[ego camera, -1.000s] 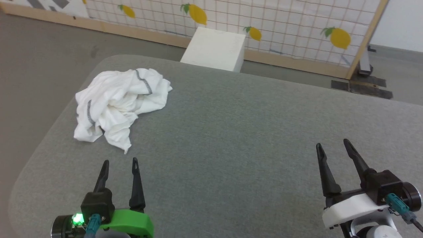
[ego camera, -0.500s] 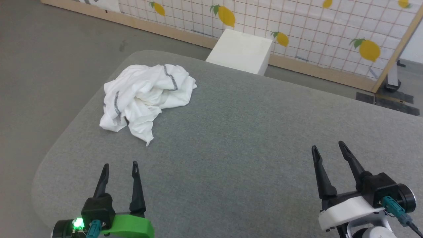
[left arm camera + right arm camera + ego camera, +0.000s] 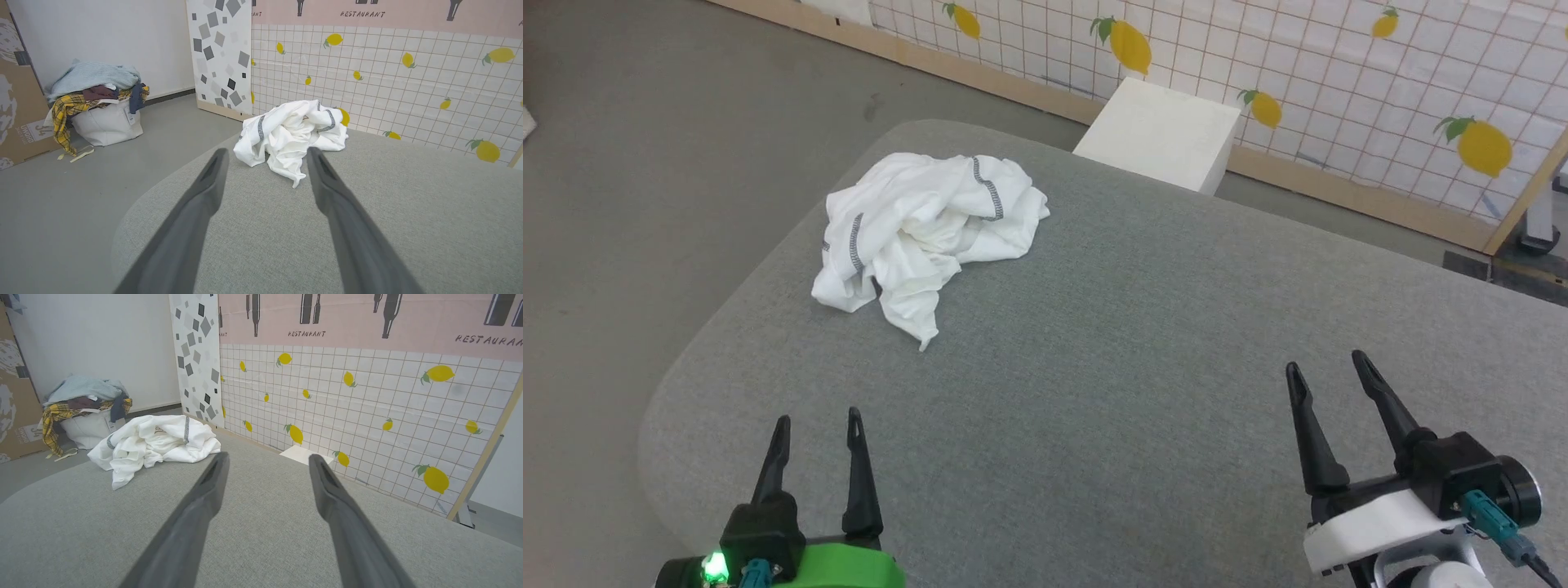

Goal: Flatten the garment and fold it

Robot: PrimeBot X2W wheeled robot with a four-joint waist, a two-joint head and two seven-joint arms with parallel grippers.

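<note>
- The left claw [image 3: 818, 418] hovers over the near left part of the bench [image 3: 1143, 343]. Its two dark fingers [image 3: 196, 204] are spread wide, with nothing between them.
- The right claw [image 3: 1326, 364] hovers over the near right part of the bench. It is spread just as wide and is also empty, and its fingers lean a little to the left.
- Neither claw touches cloth.
- The garment [image 3: 931, 229] lies in a crumpled heap near the bench's far left corner, ahead of the left claw and well apart from the right one.
- It is white. One dark stitched seam curves over its top and another runs down its left side.
- A pointed end of cloth trails from the heap toward the near side.
- In the left wrist view the heap sits beyond the fingertips, framed between them.
- In the right wrist view it lies off to the left of the fingers.
- The bench is covered in grey fabric and has rounded corners.
- Past its far edge a white box [image 3: 1160, 131] stands on the grey floor [image 3: 645, 163].
- Behind the box is a wall [image 3: 1339, 73] of white grid printed with lemons, with a wooden strip along its foot.
- To the left on the floor, a white bag [image 3: 106, 124] is heaped with clothes [image 3: 94, 77].
- Brown cardboard [image 3: 16, 102] stands beside the bag.
- A panel [image 3: 220, 53] dotted with grey squares stands at the wall's left end.
</note>
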